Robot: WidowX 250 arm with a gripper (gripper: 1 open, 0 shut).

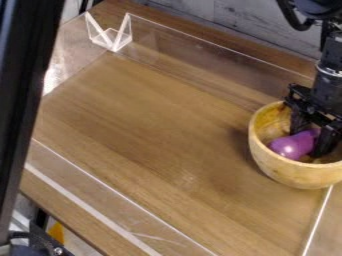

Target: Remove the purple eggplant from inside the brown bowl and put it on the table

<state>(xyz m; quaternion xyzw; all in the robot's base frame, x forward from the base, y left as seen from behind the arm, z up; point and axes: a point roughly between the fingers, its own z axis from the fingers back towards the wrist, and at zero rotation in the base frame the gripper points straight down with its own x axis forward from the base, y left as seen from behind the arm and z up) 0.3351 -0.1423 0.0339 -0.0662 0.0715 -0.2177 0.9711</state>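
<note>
Wood table (147, 130), hand (310, 141) seemingly gripping purple eggplant (291, 146)

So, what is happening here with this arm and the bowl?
A single robot arm reaches down into the brown bowl at the right side of the table. Its fingers are closed on the purple eggplant, which lies inside the bowl. The eggplant is not yet out, so nothing has been placed on the tabletop. The bowl itself sits flat near the clear wall at the table's edge.
</note>
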